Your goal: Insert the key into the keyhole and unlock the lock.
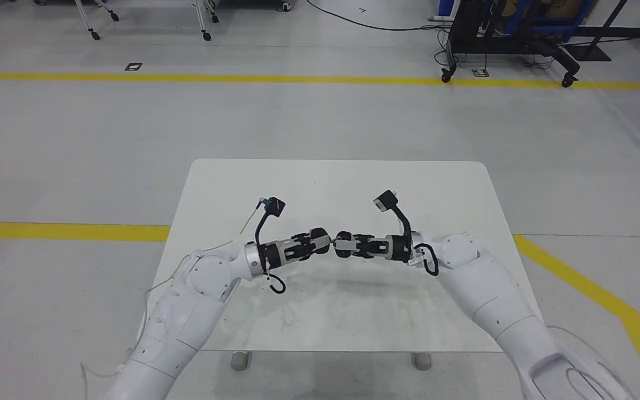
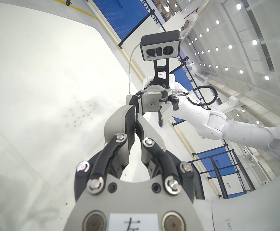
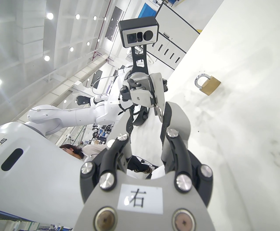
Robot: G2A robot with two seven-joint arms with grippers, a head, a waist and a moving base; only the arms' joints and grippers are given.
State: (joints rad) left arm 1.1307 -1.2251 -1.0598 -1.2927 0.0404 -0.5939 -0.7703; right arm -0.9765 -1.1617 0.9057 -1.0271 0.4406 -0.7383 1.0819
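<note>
The work looks to be at its opening step: the key [image 3: 159, 112] is in hand but nowhere near the lock [image 3: 210, 85]. The left gripper [image 2: 136, 119] has its fingers pressed together on the key, a thin metal tab sticking out past its tips. The right gripper [image 3: 150, 113] faces it nose to nose above the middle of the table [image 1: 330, 190], its 2 fingers spread, 1 on either side of the key, and 1 pad just beside or touching the metal; I cannot tell which. That reads as a hand-over or a regrasp in mid-air, not an insertion. The lock, a brass body with a silver shackle that seems closed, lies flat on the table, well apart from both grippers and untouched. The next move probably calls for the right fingers to close squarely on the key without twisting it, and for 1 arm to steady the lock before the blade is lined up; a loose lock on a smooth top would likely slide under a push. The table is white and glossy, with faint scuffs and dark specks. Around it are a pale floor with yellow lines [image 1: 300, 78], blue panels [image 2: 118, 19], white cabinets [image 3: 175, 50] and rows of ceiling lights [image 2: 229, 46].
</note>
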